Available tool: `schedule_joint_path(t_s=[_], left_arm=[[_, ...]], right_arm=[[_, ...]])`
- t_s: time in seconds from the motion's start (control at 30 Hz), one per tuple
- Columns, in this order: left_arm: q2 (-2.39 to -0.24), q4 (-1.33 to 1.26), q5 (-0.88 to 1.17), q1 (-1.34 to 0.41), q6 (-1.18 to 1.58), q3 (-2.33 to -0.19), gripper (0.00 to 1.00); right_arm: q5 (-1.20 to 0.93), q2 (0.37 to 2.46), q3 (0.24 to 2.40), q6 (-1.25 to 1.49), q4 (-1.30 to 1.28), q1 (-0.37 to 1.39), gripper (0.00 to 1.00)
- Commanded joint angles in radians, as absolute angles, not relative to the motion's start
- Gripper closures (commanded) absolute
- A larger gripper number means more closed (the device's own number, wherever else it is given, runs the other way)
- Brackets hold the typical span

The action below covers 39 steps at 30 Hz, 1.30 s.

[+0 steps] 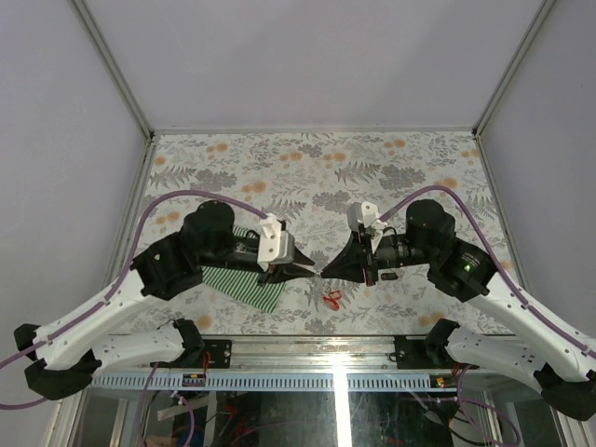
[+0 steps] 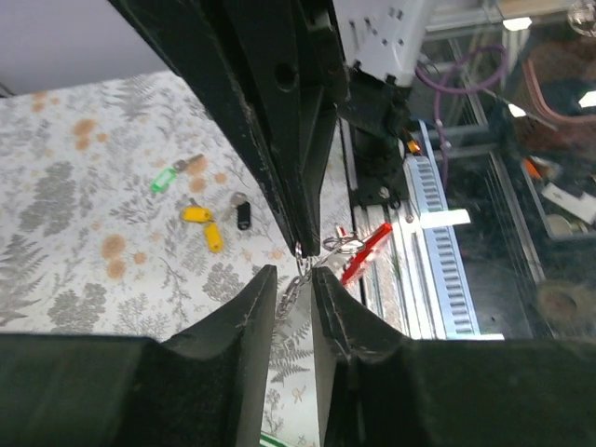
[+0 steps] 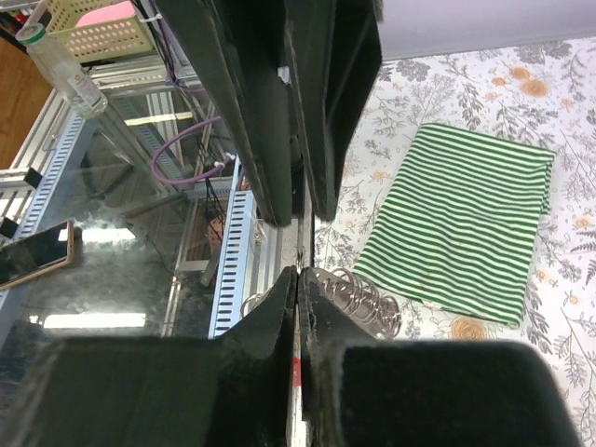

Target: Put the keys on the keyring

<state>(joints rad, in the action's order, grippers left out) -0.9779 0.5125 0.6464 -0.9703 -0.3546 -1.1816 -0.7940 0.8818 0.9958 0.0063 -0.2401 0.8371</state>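
Note:
My two grippers meet tip to tip above the table. The right gripper is shut on the keyring's metal links, and red shows between its fingers. The keyring's red tag hangs just below the tips. The left gripper stands slightly open, with the thin chain running through the gap between its tips. The keys lie apart on the table in the left wrist view: a green one, two yellow ones and a dark one.
A green-and-white striped cloth lies under the left arm. The table's front edge with its slotted metal rail is nearer to me than the grippers. A basket and a phone sit off the table.

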Motion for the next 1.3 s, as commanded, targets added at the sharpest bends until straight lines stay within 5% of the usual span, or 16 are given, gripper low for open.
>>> schedule_joint_path(t_s=[0.0, 0.27, 0.63, 1.1, 1.27], left_arm=[[-0.891, 0.216, 0.514, -0.978, -0.231, -1.074, 0.74], [-0.78, -0.071, 0.092, -0.977, 0.033, -0.882, 0.46], [-0.844, -0.113, -0.045, -0.977, 0.031, -0.827, 0.32], [-0.932, -0.213, 0.082, -0.996, -0.207, -0.807, 0.32], [-0.96, -0.197, 0.108, -0.997, -0.251, -0.827, 0.39]], right_arm=[[-0.718, 0.874, 1.046, 0.097, -0.235, 0.842, 1.0], [-0.36, 0.858, 1.019, 0.306, -0.212, 0.843, 1.0], [0.05, 0.867, 0.944, 0.577, -0.071, 0.843, 1.0], [-0.005, 0.851, 0.933, 0.611, -0.012, 0.843, 1.0], [-0.049, 0.846, 0.93, 0.605, 0.006, 0.842, 1.0]])
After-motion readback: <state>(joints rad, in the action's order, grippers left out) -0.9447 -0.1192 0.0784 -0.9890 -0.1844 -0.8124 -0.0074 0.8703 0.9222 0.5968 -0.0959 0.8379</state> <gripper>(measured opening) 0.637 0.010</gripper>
